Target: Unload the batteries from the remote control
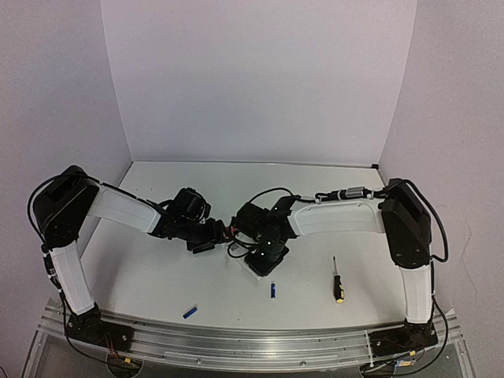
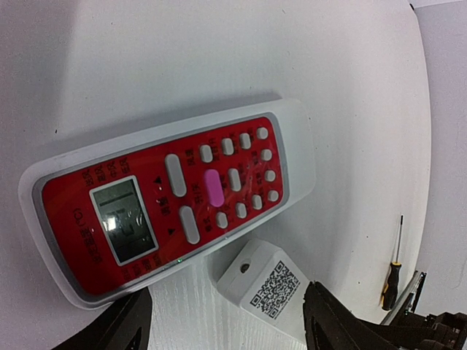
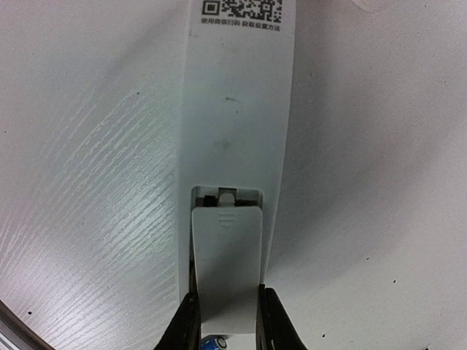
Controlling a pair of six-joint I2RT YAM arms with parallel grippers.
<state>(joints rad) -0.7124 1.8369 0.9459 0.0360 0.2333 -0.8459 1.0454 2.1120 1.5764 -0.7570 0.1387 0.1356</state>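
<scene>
1. The left arm (image 1: 118, 209) and the right arm (image 1: 339, 216) both fold inward, elbows out, wrists almost meeting.
2. The left gripper (image 2: 226, 332) points down with its fingers (image 2: 128, 328) spread wide, holding nothing.
3. The right gripper (image 3: 230, 324) tips downward, its fingers (image 3: 188, 321) pinched against both sides of a battery cover (image 3: 226, 255).
</scene>
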